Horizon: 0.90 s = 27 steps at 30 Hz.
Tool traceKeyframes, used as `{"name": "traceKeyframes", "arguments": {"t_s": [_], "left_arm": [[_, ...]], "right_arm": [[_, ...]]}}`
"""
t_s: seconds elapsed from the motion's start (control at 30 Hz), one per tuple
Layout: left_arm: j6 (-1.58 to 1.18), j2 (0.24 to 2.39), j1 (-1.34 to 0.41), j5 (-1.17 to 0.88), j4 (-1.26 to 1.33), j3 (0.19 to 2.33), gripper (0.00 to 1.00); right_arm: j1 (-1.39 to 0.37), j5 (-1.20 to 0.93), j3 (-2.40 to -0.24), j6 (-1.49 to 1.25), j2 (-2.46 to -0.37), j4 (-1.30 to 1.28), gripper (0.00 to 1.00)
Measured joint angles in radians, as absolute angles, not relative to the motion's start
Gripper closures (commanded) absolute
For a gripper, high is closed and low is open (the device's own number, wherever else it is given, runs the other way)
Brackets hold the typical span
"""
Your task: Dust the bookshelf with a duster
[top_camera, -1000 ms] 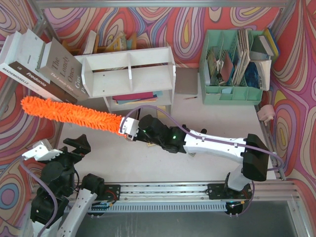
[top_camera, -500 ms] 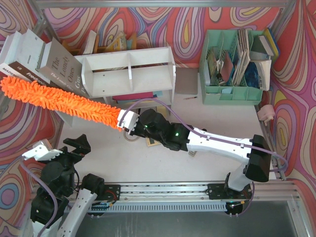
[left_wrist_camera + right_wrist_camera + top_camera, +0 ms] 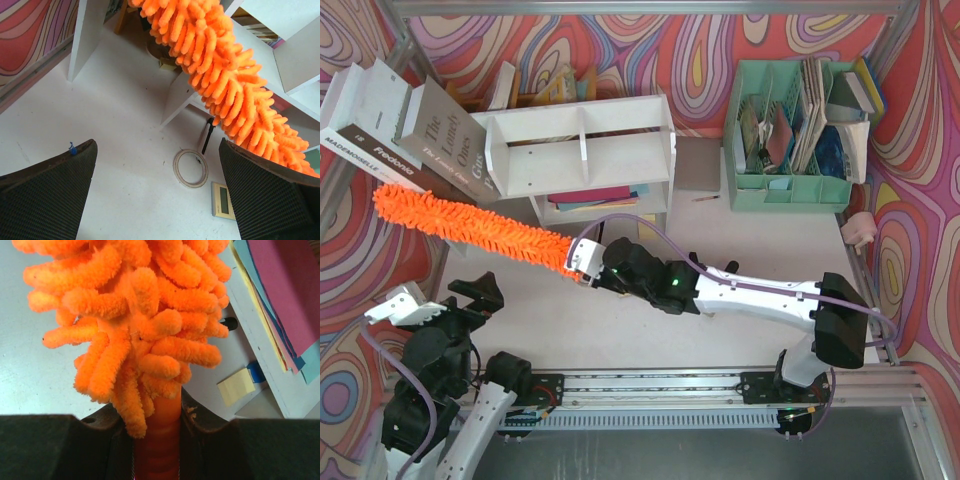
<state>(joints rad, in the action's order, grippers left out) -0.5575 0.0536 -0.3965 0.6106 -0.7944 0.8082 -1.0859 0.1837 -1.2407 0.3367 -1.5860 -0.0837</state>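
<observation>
The white bookshelf [image 3: 582, 148] stands at the back centre of the table, coloured sheets on its lower tier. The orange fluffy duster [image 3: 470, 228] stretches left from my right gripper [image 3: 582, 262], passing in front of the shelf's lower left corner and under the leaning books. In the right wrist view the right gripper [image 3: 157, 437] is shut on the duster's orange handle [image 3: 159, 450], with the fluffy head [image 3: 145, 315] just beyond the jaws. My left gripper [image 3: 438, 300] hangs open near the front left, holding nothing. Seen from the left wrist, the duster [image 3: 225, 75] crosses above a shelf leg [image 3: 177, 97].
Large books [image 3: 410, 140] lean against the shelf's left end. A mint green organizer [image 3: 800, 150] full of papers stands back right. A tape ring [image 3: 190, 168] and a small flat device [image 3: 222, 201] lie on the table below the duster. A yellow sticky note [image 3: 239, 386] lies by the sheets.
The right arm pushed the duster out to the far left, then drew it back right; its tip is now nearer the shelf. The left arm has not moved.
</observation>
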Motion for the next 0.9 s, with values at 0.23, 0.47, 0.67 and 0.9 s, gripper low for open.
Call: {"name": "traceKeyframes", "arguments": {"t_s": [0.23, 0.47, 0.67, 0.9], "left_arm": [[-0.558, 0.054, -0.397, 0.611, -0.794, 0.808, 0.01], [-0.558, 0.054, -0.397, 0.611, -0.795, 0.808, 0.02], [-0.558, 0.054, -0.397, 0.611, -0.795, 0.808, 0.02], [-0.558, 0.054, -0.397, 0.611, -0.794, 0.808, 0.02]], "right_arm": [[-1.086, 0.186, -1.243, 0.333, -1.586, -0.089, 1.0], [-1.086, 0.168, -1.374, 0.333, -1.587, -0.086, 1.0], [-1.086, 0.159, -1.404, 0.324, -1.587, -0.064, 1.0], [-1.087, 0.149, -1.295, 0.273, -1.588, -0.058, 1.0]]}}
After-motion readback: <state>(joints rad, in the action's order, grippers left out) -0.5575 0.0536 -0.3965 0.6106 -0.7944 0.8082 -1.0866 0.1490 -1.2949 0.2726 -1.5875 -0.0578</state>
